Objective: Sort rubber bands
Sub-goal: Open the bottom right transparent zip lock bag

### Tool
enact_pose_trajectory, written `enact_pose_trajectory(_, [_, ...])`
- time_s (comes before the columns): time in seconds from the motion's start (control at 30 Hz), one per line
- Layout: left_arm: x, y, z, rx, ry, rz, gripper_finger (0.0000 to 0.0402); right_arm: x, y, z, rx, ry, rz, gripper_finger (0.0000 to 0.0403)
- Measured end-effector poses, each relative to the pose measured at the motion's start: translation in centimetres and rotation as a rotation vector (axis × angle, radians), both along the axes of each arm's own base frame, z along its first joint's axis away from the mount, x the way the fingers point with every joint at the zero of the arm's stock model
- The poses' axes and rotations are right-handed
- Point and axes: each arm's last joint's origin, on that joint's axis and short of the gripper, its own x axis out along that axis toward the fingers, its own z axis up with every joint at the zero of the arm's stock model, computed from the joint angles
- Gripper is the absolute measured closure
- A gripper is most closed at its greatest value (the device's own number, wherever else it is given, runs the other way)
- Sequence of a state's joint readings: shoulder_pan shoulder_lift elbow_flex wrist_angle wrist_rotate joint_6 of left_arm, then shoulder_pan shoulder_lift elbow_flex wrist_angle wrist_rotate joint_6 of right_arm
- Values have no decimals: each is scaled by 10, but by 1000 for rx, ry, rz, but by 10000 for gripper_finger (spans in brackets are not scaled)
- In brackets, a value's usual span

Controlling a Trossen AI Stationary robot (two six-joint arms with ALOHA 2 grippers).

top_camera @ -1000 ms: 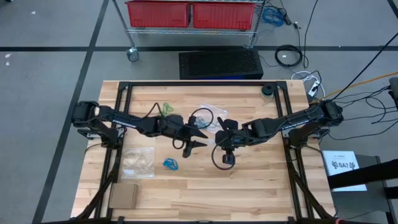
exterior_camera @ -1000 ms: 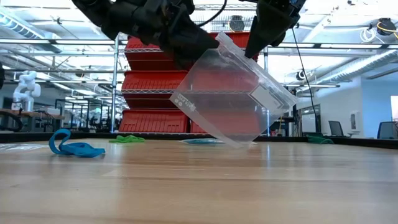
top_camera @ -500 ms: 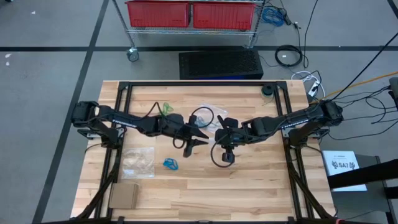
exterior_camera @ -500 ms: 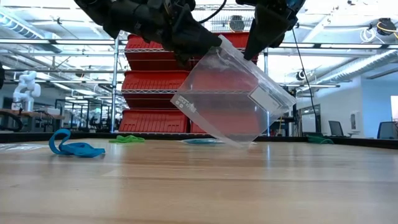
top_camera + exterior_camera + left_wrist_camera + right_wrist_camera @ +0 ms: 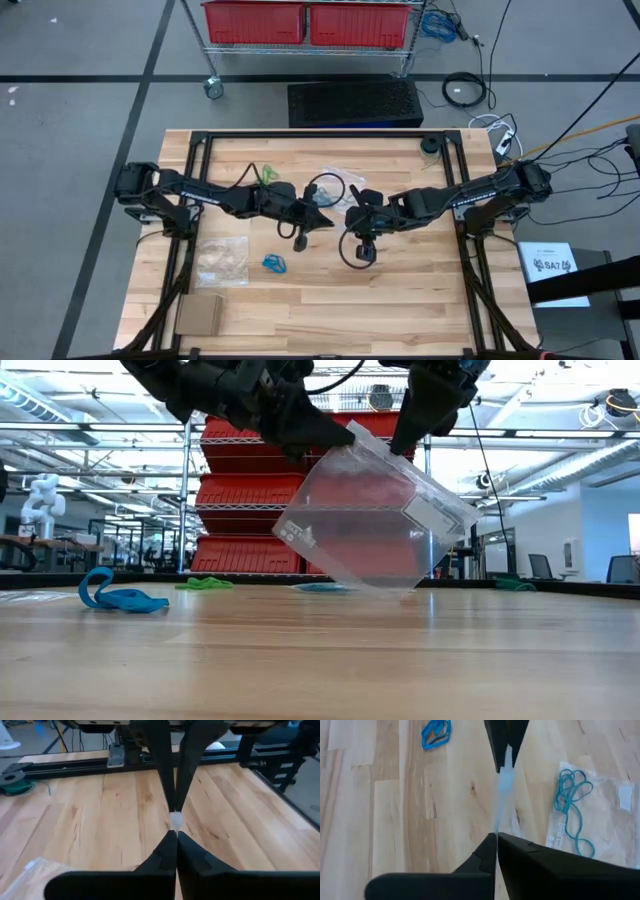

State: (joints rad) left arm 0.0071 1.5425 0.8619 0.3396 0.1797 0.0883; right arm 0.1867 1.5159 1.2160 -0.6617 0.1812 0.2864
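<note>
The left pincer (image 5: pixel 335 440) had just snapped together on the clear bag's (image 5: pixel 375 520) upper edge, joining the right pincer (image 5: pixel 400 445), also clamped there; both now held it above mid-desk, ready to spread the mouth, I judged. The bag hung tilted, long axis slanting down to the right in the low view; the blue rubber bands (image 5: pixel 274 263) lay on the desk (image 5: pixel 400 300) near-left, green ones (image 5: pixel 268 174) far-left, teal ones (image 5: pixel 572 800) on another bag.

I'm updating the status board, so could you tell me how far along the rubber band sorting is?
Done: teal bands lie on a flat bag. In hand: the left gripper and right gripper, both shut, hold an empty clear bag above the table. Left: blue bands and green bands lie loose.
</note>
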Motion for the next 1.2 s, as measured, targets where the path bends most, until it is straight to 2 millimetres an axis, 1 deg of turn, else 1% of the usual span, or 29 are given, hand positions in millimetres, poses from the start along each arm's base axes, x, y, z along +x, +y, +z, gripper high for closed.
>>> enact_pose_trajectory(0.17, [-1,0,-3,27,27,3,399,0,0,2,26,-17,-46,366])
enact_pose_trajectory(0.27, [-1,0,-4,35,36,5,400,2,-1,3,40,-49,-97,331])
enact_pose_trajectory(0.43, [-1,0,-4,36,36,8,400,9,-3,9,62,-139,-104,267])
enact_pose_trajectory(0.5, [-1,-1,-3,36,30,7,400,12,-4,10,69,-167,-106,250])
enact_pose_trajectory(0.57, [-1,-1,-3,36,26,7,401,13,-5,11,70,-176,-108,244])
enact_pose_trajectory(0.63, [-1,-1,-3,36,26,8,401,13,-6,11,70,-176,-113,245])
enact_pose_trajectory(0.73, [-1,-1,-1,36,12,8,401,13,-7,11,68,-176,-115,260])
enact_pose_trajectory(1.03, [-2,-1,4,35,-11,9,401,13,-7,11,37,-176,-120,337])
enact_pose_trajectory(1.2, [-6,-1,13,35,-40,9,401,12,-7,10,27,-168,-110,380])
